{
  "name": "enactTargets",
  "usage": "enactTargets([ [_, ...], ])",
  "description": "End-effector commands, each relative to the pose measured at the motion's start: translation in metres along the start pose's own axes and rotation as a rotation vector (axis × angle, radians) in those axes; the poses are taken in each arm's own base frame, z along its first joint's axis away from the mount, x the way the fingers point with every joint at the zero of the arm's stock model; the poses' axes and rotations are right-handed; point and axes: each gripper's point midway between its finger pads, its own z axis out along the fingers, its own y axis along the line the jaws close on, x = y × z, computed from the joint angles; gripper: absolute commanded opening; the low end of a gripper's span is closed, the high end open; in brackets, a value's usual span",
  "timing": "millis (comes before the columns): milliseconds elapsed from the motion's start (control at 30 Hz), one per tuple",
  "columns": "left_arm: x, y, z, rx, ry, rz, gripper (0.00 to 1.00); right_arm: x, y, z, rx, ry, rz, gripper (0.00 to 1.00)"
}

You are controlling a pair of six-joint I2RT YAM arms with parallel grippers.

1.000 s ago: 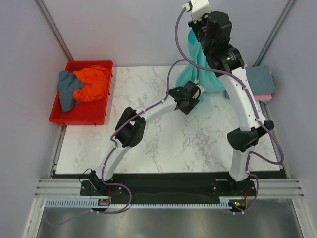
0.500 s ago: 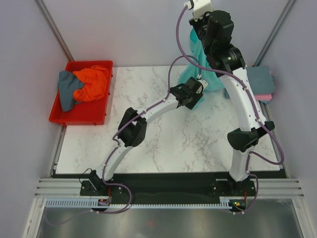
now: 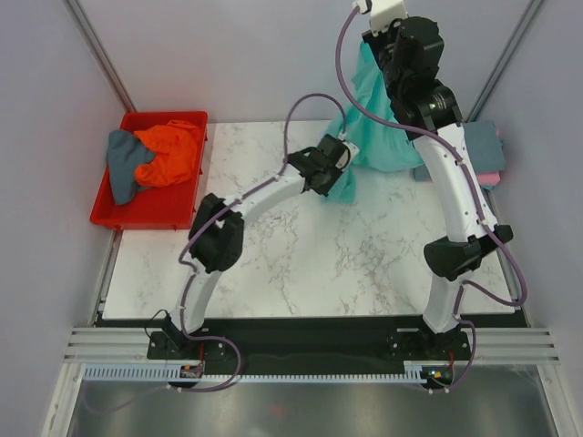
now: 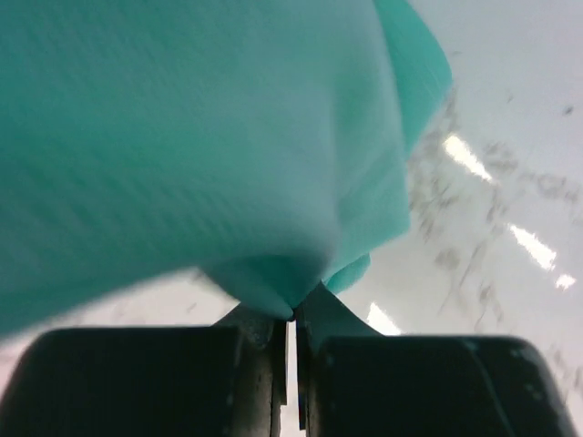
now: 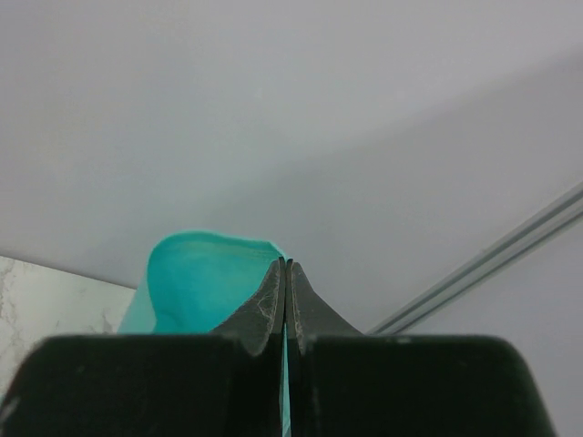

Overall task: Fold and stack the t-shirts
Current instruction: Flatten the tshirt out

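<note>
I see a white marble counter (image 3: 301, 264) boxed in by plain grey walls (image 3: 228, 55), aluminium posts (image 3: 98, 47) in the far corners, rails (image 3: 291, 344) along the near edge, and bright glare on the marble.

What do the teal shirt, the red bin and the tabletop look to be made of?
Teal shirt: soft matte fabric, probably a cotton knit; it hangs in limp folds. Red bin: rigid plastic, by its straight, even walls and uniform colour. Tabletop: white with grey veins, glossy enough to reflect lights; marble or a marble-print laminate, cannot tell.
</note>
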Motion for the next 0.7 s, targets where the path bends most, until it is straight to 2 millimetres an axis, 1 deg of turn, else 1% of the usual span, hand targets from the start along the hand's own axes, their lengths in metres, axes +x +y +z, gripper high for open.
enactTargets([
  [0,-0.066,0.088,-0.132,-0.084,-0.245,-0.046,0.02,-0.024,-0.052,-0.027,0.088,-0.065,0.029,0.00],
  [33,-0.061,0.102,-0.144,-0.097,-0.249,-0.003,0.02,-0.020,-0.049,-0.033,0.060,-0.058,0.018,0.00],
  [67,-0.065,0.110,-0.161,-0.110,-0.272,0.021,0.02,-0.018,-0.047,-0.037,0.041,-0.053,0.011,0.00],
  [100,-0.075,0.118,-0.196,-0.126,-0.331,0.045,0.02,-0.014,-0.044,-0.042,0.019,-0.046,0.005,0.00],
  [133,-0.078,0.119,-0.210,-0.116,-0.353,0.077,0.02,-0.006,-0.041,-0.054,-0.011,-0.030,0.002,0.00],
  [167,-0.074,0.117,-0.224,-0.098,-0.345,0.137,0.03,-0.004,-0.034,-0.060,-0.055,-0.032,0.012,0.00],
  [200,-0.076,0.115,-0.244,-0.073,-0.370,0.162,0.03,0.004,-0.026,-0.067,-0.099,-0.006,0.006,0.00],
  [233,-0.072,0.106,-0.258,-0.020,-0.361,0.185,0.03,0.010,-0.025,-0.078,-0.120,0.010,0.008,0.00],
  [267,-0.069,0.104,-0.265,0.001,-0.359,0.184,0.03,0.015,-0.020,-0.083,-0.146,0.026,0.038,0.00],
  [300,-0.064,0.102,-0.270,0.011,-0.344,0.179,0.03,0.027,-0.013,-0.090,-0.181,0.070,0.044,0.00],
  [333,-0.060,0.092,-0.278,0.068,-0.349,0.185,0.03,0.038,-0.004,-0.097,-0.217,0.104,0.052,0.00],
  [367,-0.053,0.088,-0.278,0.085,-0.331,0.167,0.03,0.045,0.004,-0.104,-0.256,0.123,0.072,0.00],
  [400,-0.043,0.084,-0.277,0.104,-0.299,0.159,0.03,0.052,0.017,-0.111,-0.308,0.145,0.113,0.00],
  [433,-0.031,0.078,-0.273,0.131,-0.270,0.153,0.03,0.061,0.024,-0.119,-0.344,0.161,0.129,0.00],
  [467,-0.023,0.075,-0.271,0.141,-0.251,0.145,0.03,0.063,0.030,-0.122,-0.367,0.165,0.140,0.00],
  [500,-0.010,0.072,-0.261,0.152,-0.213,0.142,0.03,0.065,0.034,-0.125,-0.377,0.175,0.174,0.00],
  [600,0.007,0.068,-0.247,0.160,-0.154,0.128,0.02,0.085,0.053,-0.123,-0.420,0.228,0.192,0.00],
  [633,0.018,0.066,-0.236,0.168,-0.118,0.126,0.02,0.104,0.069,-0.122,-0.461,0.275,0.185,0.00],
  [667,0.025,0.065,-0.227,0.173,-0.091,0.121,0.02,0.115,0.079,-0.121,-0.489,0.301,0.180,0.00],
])
